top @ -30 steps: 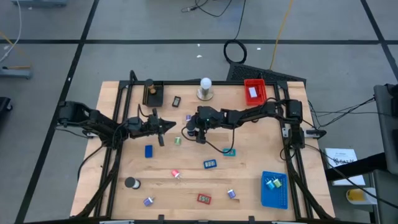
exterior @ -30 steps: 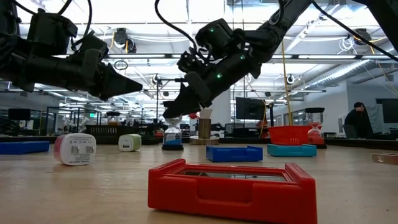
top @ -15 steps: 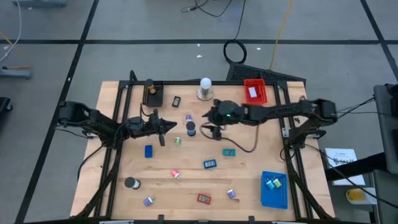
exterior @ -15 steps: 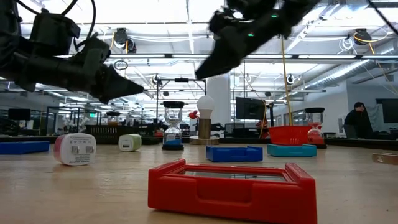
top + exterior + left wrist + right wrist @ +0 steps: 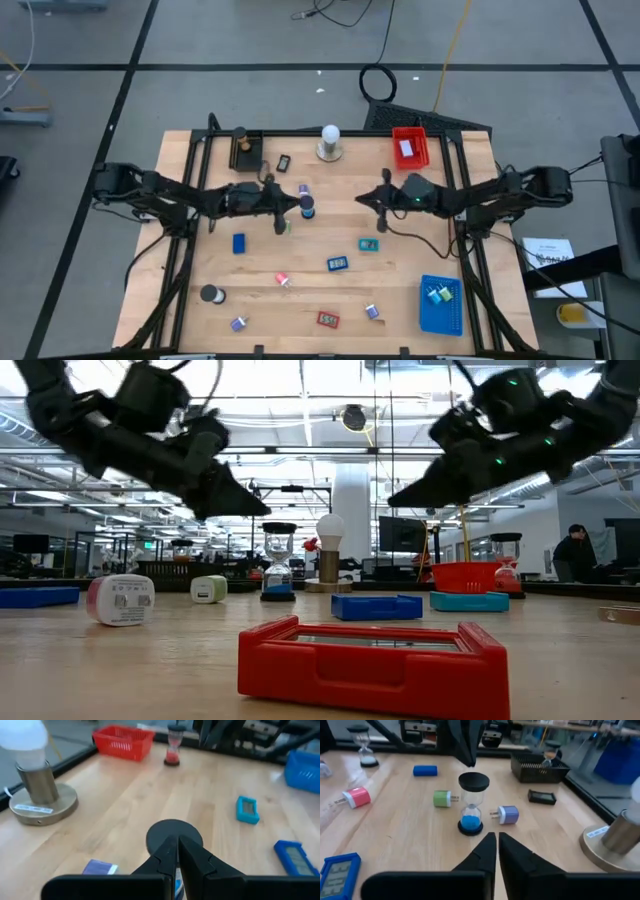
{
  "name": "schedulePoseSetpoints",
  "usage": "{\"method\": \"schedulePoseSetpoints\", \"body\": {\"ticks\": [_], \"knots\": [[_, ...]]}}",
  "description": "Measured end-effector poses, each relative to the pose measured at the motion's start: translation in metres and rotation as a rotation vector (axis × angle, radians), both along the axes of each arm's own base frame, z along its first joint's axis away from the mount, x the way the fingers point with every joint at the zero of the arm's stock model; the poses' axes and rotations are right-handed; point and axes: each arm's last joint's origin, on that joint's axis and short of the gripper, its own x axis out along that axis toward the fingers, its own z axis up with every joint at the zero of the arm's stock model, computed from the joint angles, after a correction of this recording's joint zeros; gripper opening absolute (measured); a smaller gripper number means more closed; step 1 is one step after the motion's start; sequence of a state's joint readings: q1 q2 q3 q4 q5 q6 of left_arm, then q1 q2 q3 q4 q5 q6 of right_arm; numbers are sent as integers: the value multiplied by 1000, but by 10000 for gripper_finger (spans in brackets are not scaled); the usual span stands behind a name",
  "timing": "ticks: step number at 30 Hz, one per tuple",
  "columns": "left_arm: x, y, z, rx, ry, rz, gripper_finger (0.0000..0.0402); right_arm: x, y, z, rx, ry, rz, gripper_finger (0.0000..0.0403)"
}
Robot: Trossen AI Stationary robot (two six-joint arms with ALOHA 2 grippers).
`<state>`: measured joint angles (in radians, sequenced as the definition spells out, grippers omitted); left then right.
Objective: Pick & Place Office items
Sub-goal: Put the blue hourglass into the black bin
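Left end effector [image 5: 287, 203], fingers pressed together and holding nothing, hangs just to the left of the blue hourglass [image 5: 306, 207] on the worktop [image 5: 400, 300]. Right end effector [image 5: 372, 200], likewise closed and empty, faces the same hourglass from well apart. You appear to be between picks; next, part one set of fingers and descend around the hourglass.

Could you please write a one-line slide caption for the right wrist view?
Right gripper, fingers shut, faces an upright blue-sand hourglass among small plug adapters.
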<state>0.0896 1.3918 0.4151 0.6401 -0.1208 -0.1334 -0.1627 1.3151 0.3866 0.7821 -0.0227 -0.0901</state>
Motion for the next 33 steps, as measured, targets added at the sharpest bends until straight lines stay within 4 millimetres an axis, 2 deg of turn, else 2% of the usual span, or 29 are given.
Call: {"method": "schedulePoseSetpoints", "body": {"ticks": [4, 10, 13, 17, 20, 25, 29, 33], "knots": [[18, 1, 20, 5, 83, -42, 22, -15, 2, -9, -12, -71, 0, 19], [38, -1, 56, -6, 235, -58, 29, -28, 5, -16, 1, -130, -3, 2], [42, -4, 74, 6, 327, -39, 56, -31, 5, -18, 5, -125, -4, 4], [42, -7, 90, -17, 406, 13, 114, -31, 5, -18, 13, -127, -5, 2], [40, -9, 93, -67, 462, 41, 165, -31, 5, -18, 34, -130, -8, 1], [43, -11, 85, -83, 533, 73, 250, -31, 5, -18, 51, -129, -8, 1], [54, -6, 81, -63, 530, 108, 306, -31, 5, -19, 52, -126, -7, 1], [68, 2, 75, -68, 549, 129, 344, -31, 5, -20, 57, -119, -8, 1]]}}
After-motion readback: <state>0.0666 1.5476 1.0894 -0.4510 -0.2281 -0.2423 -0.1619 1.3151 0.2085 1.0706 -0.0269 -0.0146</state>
